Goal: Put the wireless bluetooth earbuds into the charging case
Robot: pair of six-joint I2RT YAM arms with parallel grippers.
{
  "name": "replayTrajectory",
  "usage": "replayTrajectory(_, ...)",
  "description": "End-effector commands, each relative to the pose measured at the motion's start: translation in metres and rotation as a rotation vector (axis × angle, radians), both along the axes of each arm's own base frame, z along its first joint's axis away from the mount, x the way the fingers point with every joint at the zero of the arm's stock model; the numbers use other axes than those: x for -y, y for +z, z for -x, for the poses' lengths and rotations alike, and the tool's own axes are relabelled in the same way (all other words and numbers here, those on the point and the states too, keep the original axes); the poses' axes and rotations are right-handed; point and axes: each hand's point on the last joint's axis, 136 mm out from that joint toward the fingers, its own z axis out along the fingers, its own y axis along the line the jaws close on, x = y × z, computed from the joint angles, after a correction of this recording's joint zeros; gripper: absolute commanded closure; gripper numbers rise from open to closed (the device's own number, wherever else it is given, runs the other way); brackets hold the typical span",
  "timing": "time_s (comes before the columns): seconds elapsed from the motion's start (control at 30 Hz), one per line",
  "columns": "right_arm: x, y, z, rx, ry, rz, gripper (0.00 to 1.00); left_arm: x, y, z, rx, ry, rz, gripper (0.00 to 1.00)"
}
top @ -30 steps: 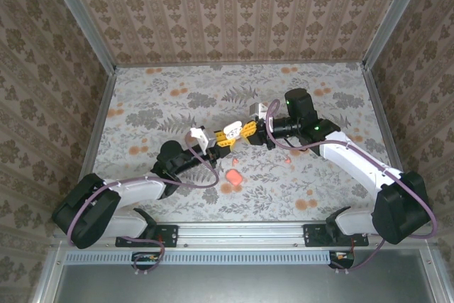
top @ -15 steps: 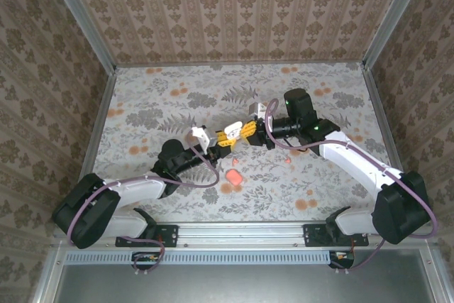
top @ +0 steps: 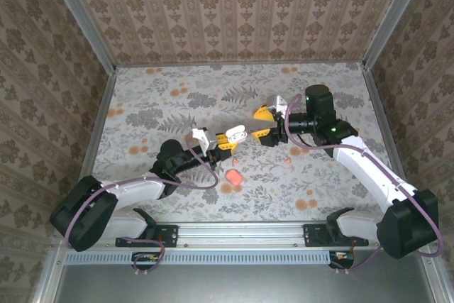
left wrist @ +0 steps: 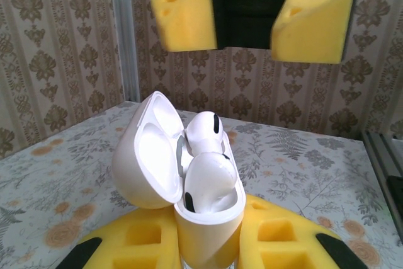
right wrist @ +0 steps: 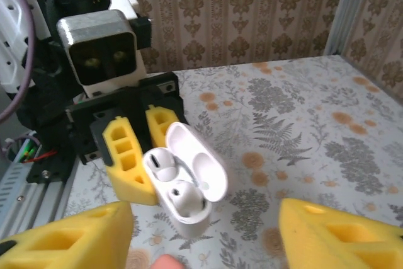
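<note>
1. The left arm (top: 135,188) is raised, stretched from its base at the near left toward the middle.
2. The left gripper (top: 225,141) points away and to the right, its jaws pinched on the charging case (top: 235,133).
3. The right arm (top: 369,168) reaches from its near-right base, with the wrist turned leftward.
4. The right gripper (top: 264,124) faces the left one, slightly apart from it, with its yellow fingers (right wrist: 63,237) spread wide.
</note>
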Motion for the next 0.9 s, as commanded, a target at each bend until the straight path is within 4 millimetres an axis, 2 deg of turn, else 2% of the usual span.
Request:
replayTrajectory(0.0,-0.003,-0.006,0.006,-0.044,0.046,-0.015,0.3,0.001,0.022,0.01,0.084,-0.057,0.039,0.88)
replayTrajectory(0.23,-0.016,-0.019,0.011,-0.073,0.112,0.0,0.26,0.002,0.025,0.012,0.093,-0.069,0.043,0.88)
replayTrajectory(0.6,-0.036,-0.035,0.018,-0.181,0.236,0.011,0.28,0.002,0.028,0.011,0.096,-0.066,0.047,0.87)
replayTrajectory(0.87,-0.035,-0.026,0.035,-0.148,0.305,-0.022,0.36,0.0,0.026,0.001,0.077,-0.015,0.043,0.87)
